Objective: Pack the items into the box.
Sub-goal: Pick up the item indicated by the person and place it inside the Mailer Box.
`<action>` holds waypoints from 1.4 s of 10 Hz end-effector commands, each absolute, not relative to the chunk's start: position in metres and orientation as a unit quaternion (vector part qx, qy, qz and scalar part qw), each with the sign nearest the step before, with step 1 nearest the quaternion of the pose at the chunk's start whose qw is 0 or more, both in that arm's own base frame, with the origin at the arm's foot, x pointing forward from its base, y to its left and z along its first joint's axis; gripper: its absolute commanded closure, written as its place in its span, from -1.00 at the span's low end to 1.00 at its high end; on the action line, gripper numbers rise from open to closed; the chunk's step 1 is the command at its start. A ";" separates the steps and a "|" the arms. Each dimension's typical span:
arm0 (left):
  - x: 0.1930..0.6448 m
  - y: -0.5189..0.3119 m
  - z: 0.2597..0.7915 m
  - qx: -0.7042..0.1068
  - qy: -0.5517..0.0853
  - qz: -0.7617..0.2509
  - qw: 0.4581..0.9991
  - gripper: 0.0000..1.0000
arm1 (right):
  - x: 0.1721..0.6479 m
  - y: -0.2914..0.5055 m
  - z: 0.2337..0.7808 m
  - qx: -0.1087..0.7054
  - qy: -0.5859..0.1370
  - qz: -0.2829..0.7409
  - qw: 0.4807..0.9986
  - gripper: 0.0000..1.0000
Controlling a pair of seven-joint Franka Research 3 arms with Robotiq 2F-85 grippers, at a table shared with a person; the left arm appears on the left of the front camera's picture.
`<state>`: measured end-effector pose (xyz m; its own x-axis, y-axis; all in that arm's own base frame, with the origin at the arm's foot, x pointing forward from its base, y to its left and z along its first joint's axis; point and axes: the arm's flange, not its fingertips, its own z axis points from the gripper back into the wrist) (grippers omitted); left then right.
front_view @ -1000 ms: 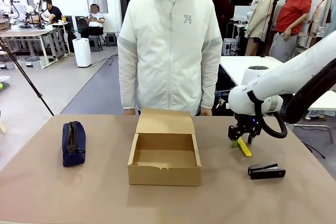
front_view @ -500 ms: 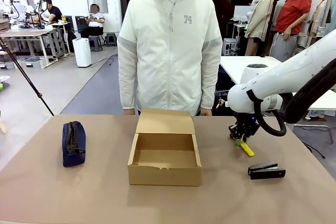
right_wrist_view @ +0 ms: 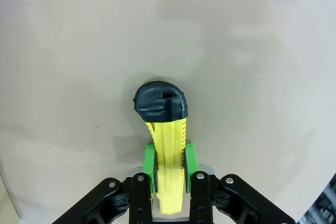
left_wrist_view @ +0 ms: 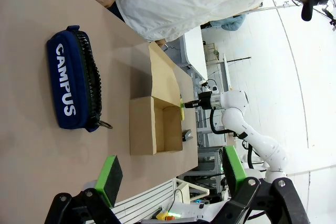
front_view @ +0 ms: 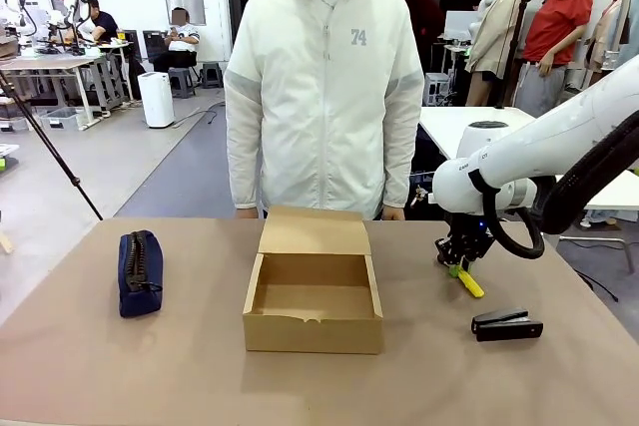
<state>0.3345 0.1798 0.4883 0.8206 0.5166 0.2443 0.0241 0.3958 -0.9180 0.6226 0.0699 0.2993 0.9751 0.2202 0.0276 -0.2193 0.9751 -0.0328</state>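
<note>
The brown cardboard box (front_view: 314, 301) stands open at mid-table, flap lid raised at its far side; it also appears in the left wrist view (left_wrist_view: 156, 126). A navy-blue zippered pouch (front_view: 139, 272) lies left of it, lettered CAMPUS in the left wrist view (left_wrist_view: 73, 78). To the right, my right gripper (front_view: 456, 264) is shut on the yellow-and-black pen-like tool (front_view: 466, 281); its green pads (right_wrist_view: 150, 162) clamp the yellow body (right_wrist_view: 169, 150), black cap pointing away. The black stapler (front_view: 506, 324) lies nearer the front. My left gripper (left_wrist_view: 170, 174) hovers open above the table, apart from the pouch.
A person in a white jacket (front_view: 321, 87) stands at the far edge behind the box, hands near the table edge. Bare brown table surface (front_view: 150, 366) stretches in front of the box and the pouch.
My right gripper has closed around the yellow tool, which was lying between open fingers a second ago. Pouch, box, stapler and person have stayed put.
</note>
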 end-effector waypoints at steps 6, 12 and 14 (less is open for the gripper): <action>0.333 0.181 0.489 -0.528 -0.258 0.146 0.796 -1.00 | 0.579 0.061 0.443 -0.023 0.034 0.076 0.996 1.00; 0.333 0.181 0.489 -0.528 -0.258 0.146 0.796 -1.00 | 0.571 0.056 0.458 -0.037 0.028 0.058 0.997 1.00; 0.333 0.181 0.489 -0.528 -0.258 0.146 0.796 -1.00 | 0.591 0.103 0.469 -0.025 -0.035 0.161 0.986 1.00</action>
